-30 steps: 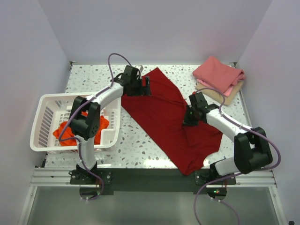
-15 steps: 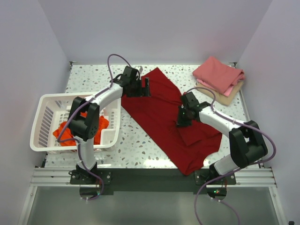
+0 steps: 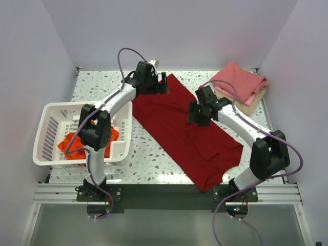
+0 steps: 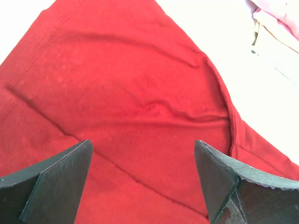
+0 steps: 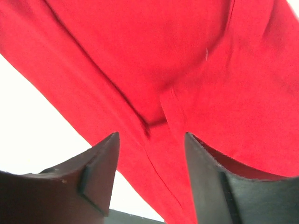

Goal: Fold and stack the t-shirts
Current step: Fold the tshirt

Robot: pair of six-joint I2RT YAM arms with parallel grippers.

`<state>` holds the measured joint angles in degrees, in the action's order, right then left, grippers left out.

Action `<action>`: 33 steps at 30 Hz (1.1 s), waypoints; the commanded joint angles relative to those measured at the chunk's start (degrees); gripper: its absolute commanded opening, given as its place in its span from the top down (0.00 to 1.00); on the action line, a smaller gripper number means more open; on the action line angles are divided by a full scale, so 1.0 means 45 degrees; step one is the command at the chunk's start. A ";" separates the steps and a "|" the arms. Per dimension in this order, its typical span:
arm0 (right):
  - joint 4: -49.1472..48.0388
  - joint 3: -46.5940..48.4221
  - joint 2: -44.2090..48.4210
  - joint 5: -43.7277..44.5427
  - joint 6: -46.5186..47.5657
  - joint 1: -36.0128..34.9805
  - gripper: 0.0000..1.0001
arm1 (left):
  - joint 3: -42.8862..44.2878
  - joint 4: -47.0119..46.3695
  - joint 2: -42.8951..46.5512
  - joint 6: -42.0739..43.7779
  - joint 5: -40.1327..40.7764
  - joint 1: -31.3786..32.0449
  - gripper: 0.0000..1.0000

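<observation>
Two arms reaching over crimson t-shirt [image 3: 169, 128] lying on tabletop [image 3: 97, 84], left pincer [image 4: 142, 149] gaping released at far corner, right pincer [image 5: 150, 137] released mid-shirt

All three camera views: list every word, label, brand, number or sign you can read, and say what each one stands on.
No readable text in any view.
Crimson t-shirt: plain cloth, no print or tag showing, in close-up too.
Pink t-shirt: folded, no print showing.
White basket: no label visible.
Any marks on the arms are too small to make out.
</observation>
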<state>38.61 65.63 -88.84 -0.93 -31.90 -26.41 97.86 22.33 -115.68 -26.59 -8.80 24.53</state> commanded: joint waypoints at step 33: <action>-0.3327 0.9789 -0.9574 -0.0141 0.1210 0.3174 0.51 | 0.1846 0.0800 -0.1872 -0.0907 -0.0350 0.0075 0.05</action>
<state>25.36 105.38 -130.32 1.52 -25.93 -12.64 103.70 25.74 -123.33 -29.43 -10.00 24.58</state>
